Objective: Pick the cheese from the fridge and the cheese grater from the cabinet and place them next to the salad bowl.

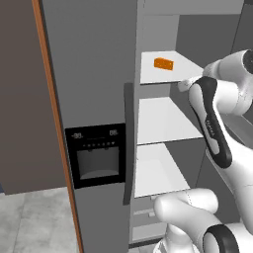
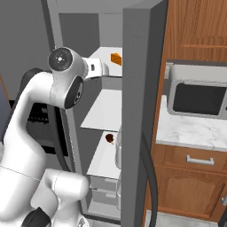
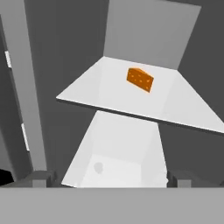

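Observation:
The cheese (image 3: 140,79), a small orange wedge, lies on the top white shelf (image 3: 183,109) of the fridge (image 1: 94,74), whose door stands open. The cheese (image 1: 163,63) rests near the back of that shelf and appears again as the cheese (image 2: 116,59) in the right base view. My gripper (image 3: 111,178) is open, its fingertips (image 3: 41,177) spread wide with nothing between them. It hangs in front of the shelves, roughly level with and short of the cheese, pointing at it. The cheese grater and the salad bowl are out of view.
Two more white shelves (image 1: 160,121) sit below the top one; a small dark object (image 2: 109,138) lies on a lower shelf. The open fridge door (image 2: 142,88) stands to the right. Beyond it are wooden wall cabinets (image 2: 195,26), a microwave (image 2: 197,98), a marble counter (image 2: 190,131) and a drawer (image 2: 199,160).

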